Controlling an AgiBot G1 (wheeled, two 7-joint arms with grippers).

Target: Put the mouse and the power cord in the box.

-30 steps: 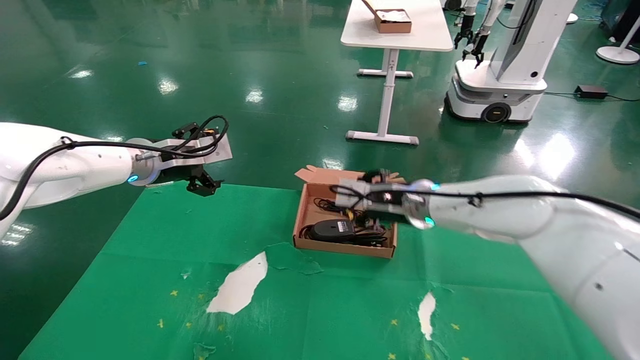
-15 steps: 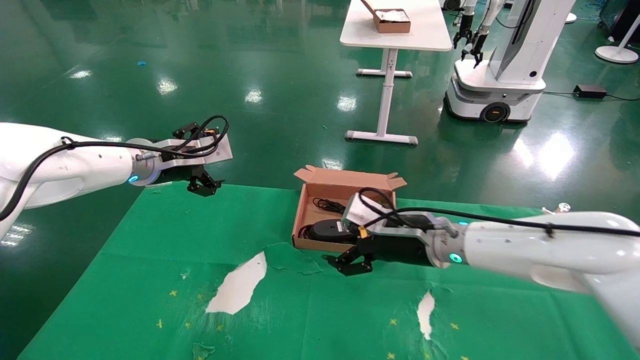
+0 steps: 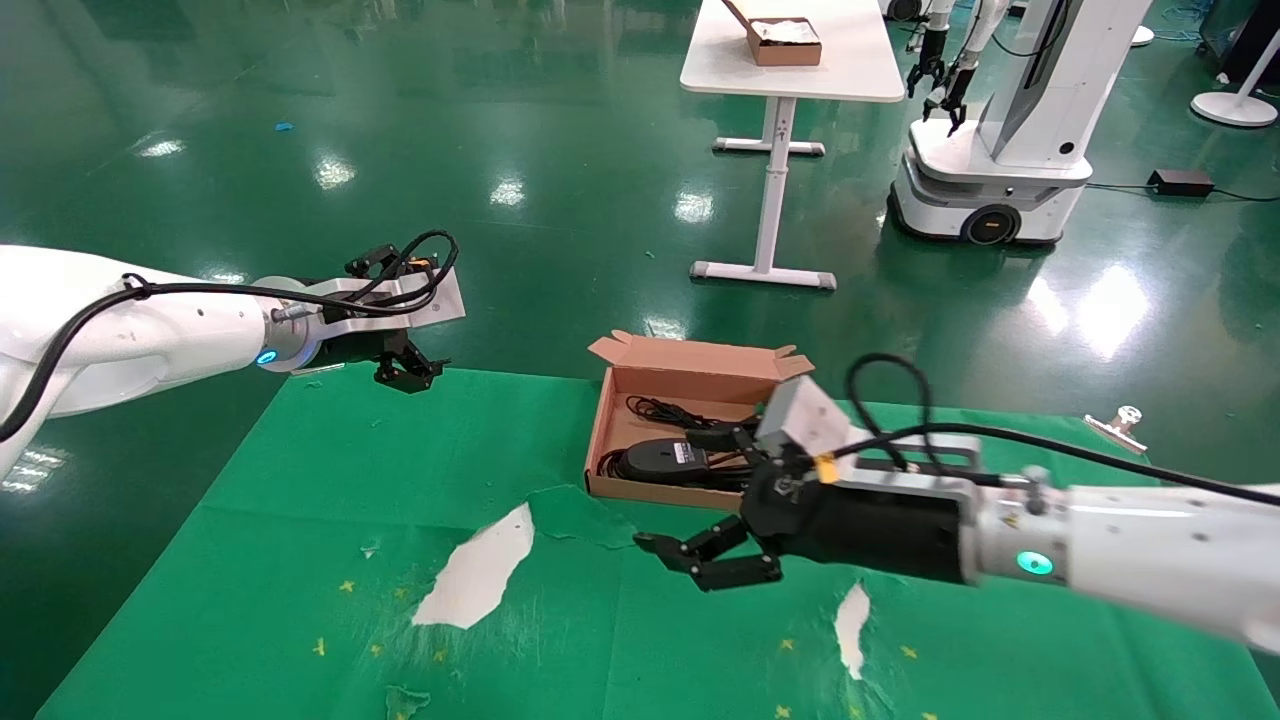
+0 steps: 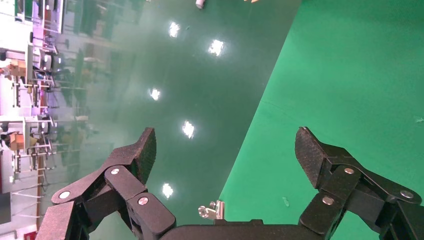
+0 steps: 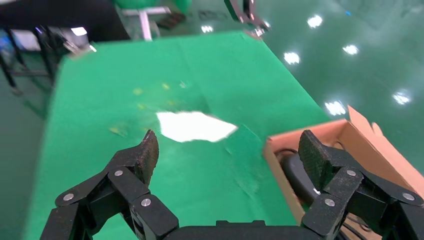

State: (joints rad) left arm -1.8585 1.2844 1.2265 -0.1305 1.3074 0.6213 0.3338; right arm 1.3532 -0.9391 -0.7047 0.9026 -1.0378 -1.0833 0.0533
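Note:
The box [image 3: 690, 384] lies open at the far middle of the green cover. Inside it the black mouse [image 3: 655, 461] rests near the front wall, grey label up. The power cord [image 3: 727, 470] is bunched beside it, partly hidden behind my right wrist. My right gripper [image 3: 705, 560] hovers open and empty over the cover, just in front of the box's near wall. In the right wrist view my right gripper [image 5: 230, 150] frames green cover, with the box [image 5: 320, 131] and mouse [image 5: 299, 176] at one side. My left gripper [image 3: 405, 372] is parked open at the cover's far left edge [image 4: 225, 145].
White torn patches [image 3: 480, 570] [image 3: 850, 625] break the green cover. Metal clips hold its edges [image 3: 1115, 425] [image 4: 212, 210]. Beyond, on the green floor, stand a white table [image 3: 860, 75] with a smaller brown box [image 3: 785, 40] and another robot [image 3: 1000, 130].
My right gripper has pulled out of the box and back toward me, and now hangs open over the cover before it. The left arm has not moved.

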